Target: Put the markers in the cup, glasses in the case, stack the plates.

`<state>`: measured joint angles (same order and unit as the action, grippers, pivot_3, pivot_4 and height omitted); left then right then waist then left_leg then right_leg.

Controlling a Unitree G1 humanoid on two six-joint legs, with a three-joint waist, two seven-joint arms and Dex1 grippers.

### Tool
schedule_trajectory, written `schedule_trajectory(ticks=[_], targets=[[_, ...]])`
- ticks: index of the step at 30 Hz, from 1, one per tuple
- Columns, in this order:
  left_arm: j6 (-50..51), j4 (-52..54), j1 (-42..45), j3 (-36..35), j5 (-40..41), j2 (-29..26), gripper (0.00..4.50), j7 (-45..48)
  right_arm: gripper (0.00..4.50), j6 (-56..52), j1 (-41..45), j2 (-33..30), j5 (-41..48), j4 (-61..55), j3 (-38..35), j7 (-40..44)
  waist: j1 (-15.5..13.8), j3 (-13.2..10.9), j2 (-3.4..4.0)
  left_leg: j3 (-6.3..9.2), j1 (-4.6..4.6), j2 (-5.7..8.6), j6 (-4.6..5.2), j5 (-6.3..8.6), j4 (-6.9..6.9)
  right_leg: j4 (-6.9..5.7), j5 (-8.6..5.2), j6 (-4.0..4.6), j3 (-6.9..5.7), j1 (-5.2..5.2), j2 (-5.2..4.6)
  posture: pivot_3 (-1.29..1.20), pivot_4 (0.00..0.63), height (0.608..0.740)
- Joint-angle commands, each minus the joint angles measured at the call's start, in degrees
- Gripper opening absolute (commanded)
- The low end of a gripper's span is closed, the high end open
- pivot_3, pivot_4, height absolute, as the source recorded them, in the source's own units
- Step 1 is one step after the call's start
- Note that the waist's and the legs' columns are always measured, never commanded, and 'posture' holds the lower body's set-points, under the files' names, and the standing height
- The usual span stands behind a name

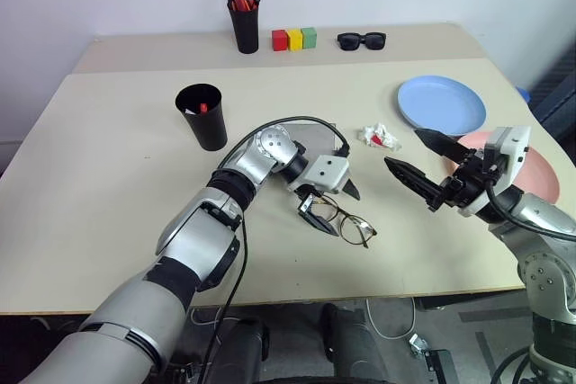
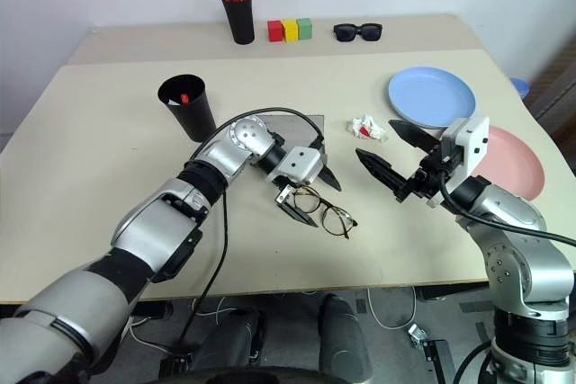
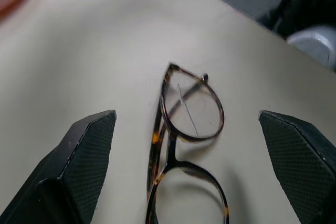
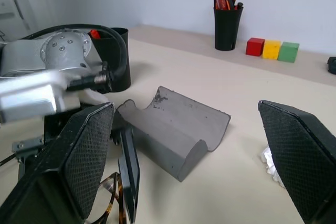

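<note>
Beige laminate forms the table [image 1: 108,177] surface; all task items rest on it. Clock directions below are read from the table centre in the head views, 12 o'clock being the far wall.

Left gripper [image 1: 329,206]: released, jaws spread wide, pointing down over the glasses [image 1: 349,222]; one black finger stands on either side of the frame; the left wrist view shows the fingertips [image 3: 86,150] clear of the rims, no contact.

Glasses: at roughly 5 o'clock, lying flat near the front edge; thin dark frame, round clear lenses.

Case [image 4: 173,129]: grey, lying open just behind the left gripper, near the centre; its trough faces up and holds nothing.

Right gripper [image 1: 423,168]: released, jaws wide apart, holding nothing; it hovers at about 3 o'clock, fingers pointing toward the left gripper.

Cup [image 1: 202,116]: black, upright at about 10 o'clock; a red marker [image 1: 203,108] tip shows inside the rim; whether a second marker is in it cannot be told.

Plates: light blue plate [image 1: 441,103] at 2 o'clock; pink plate [image 1: 540,173] at 3 o'clock, partly behind the right gripper; the two lie side by side, not stacked.

Other items: crumpled white-and-red wrapper [image 1: 379,137] between case and blue plate; black pen holder [image 1: 244,24] with orange-tipped pens at 12 o'clock; red, yellow and green blocks [image 1: 294,39] beside it; black sunglasses [image 1: 362,40] at 1 o'clock.
</note>
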<state>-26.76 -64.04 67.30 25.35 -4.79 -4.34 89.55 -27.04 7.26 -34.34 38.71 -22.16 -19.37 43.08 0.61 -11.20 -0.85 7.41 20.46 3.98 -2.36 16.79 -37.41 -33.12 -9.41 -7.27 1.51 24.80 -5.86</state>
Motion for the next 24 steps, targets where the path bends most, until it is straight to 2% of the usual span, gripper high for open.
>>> schedule_trajectory(ticks=[1,7,10,15,24], targets=[[-2.84,-1.31,2.3,-0.12,-2.31,-0.02,4.5,-1.21,4.47,1.51,0.87,-0.27,0.22,-1.2,-0.42,-0.33,-0.02,0.0,0.0,0.0,0.0,0.0,0.0,0.0,0.0,0.0,0.0,0.0,0.0,0.0,0.0,0.0,0.15,0.74],[-5.41,-4.14,4.04,0.39,-6.7,0.13,4.5,-4.17,4.47,1.55,1.67,-0.54,-0.27,-1.01,0.1,-0.42,-0.04,0.0,-0.01,0.01,0.0,0.01,0.01,0.0,-0.01,-0.01,-0.01,-0.03,0.0,-0.01,0.0,0.0,0.15,0.74],[-5.91,-5.02,4.22,-0.14,-7.49,0.87,3.68,-5.88,4.5,1.49,2.48,-0.45,-0.46,-0.85,0.73,-0.67,-0.01,0.0,-0.01,0.01,-0.01,0.01,0.01,0.0,-0.01,-0.01,-0.02,-0.03,0.0,-0.01,0.0,0.0,0.15,0.74],[-7.33,-5.01,3.85,-2.1,-6.27,1.91,1.19,-6.61,4.5,1.58,2.65,-0.59,-0.93,-0.64,1.41,-0.63,-0.04,-0.01,-0.01,0.04,0.01,0.02,0.01,0.0,-0.01,-0.02,-0.02,-0.04,0.0,-0.01,0.0,0.0,0.15,0.74],[-7.79,-5.28,3.52,-2.22,-7.38,1.48,1.19,-5.74,4.5,2.55,3.08,-0.79,-1.66,0.76,1.78,0.08,-0.02,-0.01,-0.01,0.04,0.0,0.02,0.01,0.0,-0.01,-0.03,-0.02,-0.04,0.0,-0.01,0.0,0.0,0.15,0.74]])
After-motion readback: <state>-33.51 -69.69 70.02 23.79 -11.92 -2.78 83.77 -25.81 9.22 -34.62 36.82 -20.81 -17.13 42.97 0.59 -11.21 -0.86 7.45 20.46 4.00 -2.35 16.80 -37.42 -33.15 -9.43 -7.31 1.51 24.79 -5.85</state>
